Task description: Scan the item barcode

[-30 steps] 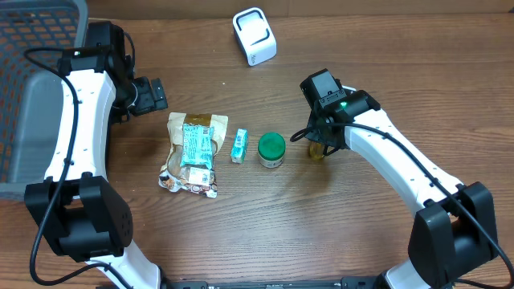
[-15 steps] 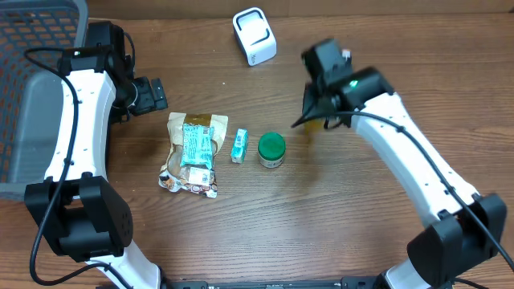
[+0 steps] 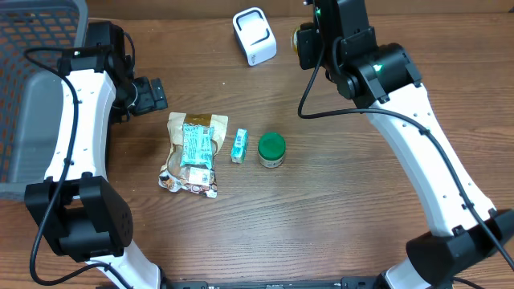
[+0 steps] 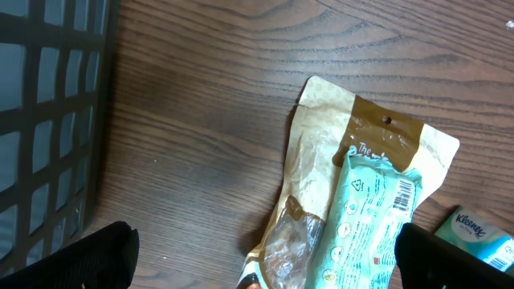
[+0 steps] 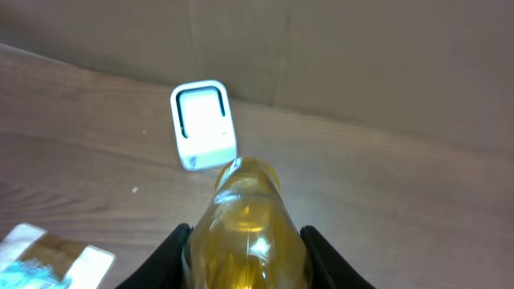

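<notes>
An amber, honey-coloured bottle [image 5: 247,217] fills the bottom of the right wrist view, and my right gripper [image 5: 245,258] is shut on it, one black finger on each side. In the overhead view the bottle [image 3: 303,37] hangs in the air just right of the white barcode scanner [image 3: 254,36]. The scanner [image 5: 204,125] lies on the table beyond the bottle's tip, apart from it. My left gripper [image 4: 277,257] stands open and empty over the left edge of a brown snack bag [image 4: 321,177].
A teal pouch [image 3: 197,144] lies on the brown bag [image 3: 193,178]. To its right lie a small Kleenex pack [image 3: 239,147] and a green-lidded jar [image 3: 271,149]. A dark mesh basket [image 3: 40,48] stands at the far left.
My right arm has lifted the bottle off the table beside the green-lidded jar and carried it to the far side, next to the scanner. The left arm has not moved.
</notes>
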You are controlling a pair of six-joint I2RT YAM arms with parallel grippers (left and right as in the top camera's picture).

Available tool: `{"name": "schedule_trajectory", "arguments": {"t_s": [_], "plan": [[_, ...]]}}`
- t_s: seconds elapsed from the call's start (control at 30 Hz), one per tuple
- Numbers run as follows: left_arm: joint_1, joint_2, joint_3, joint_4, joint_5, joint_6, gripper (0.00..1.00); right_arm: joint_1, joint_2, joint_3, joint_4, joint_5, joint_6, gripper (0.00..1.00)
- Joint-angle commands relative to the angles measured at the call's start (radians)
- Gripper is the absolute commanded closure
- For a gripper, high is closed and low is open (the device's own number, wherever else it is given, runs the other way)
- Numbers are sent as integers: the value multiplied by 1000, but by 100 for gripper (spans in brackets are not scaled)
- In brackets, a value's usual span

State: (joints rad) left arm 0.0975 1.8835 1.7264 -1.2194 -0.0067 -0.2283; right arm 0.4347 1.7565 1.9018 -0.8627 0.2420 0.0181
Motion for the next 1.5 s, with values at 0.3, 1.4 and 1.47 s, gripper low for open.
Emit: {"name": "schedule_trajectory", "arguments": {"t_s": [0.3,1.4,1.47], "plan": [[-6,-6,-5,1,7,15,0,24,198,22,239,82,-359,96],[-6,-6,-5,1,7,15,0,120,566,22,1005,312,-813,96],[-6,-6,-5,1,7,15,0,120,566,22,1020,307,-812,96]]}}
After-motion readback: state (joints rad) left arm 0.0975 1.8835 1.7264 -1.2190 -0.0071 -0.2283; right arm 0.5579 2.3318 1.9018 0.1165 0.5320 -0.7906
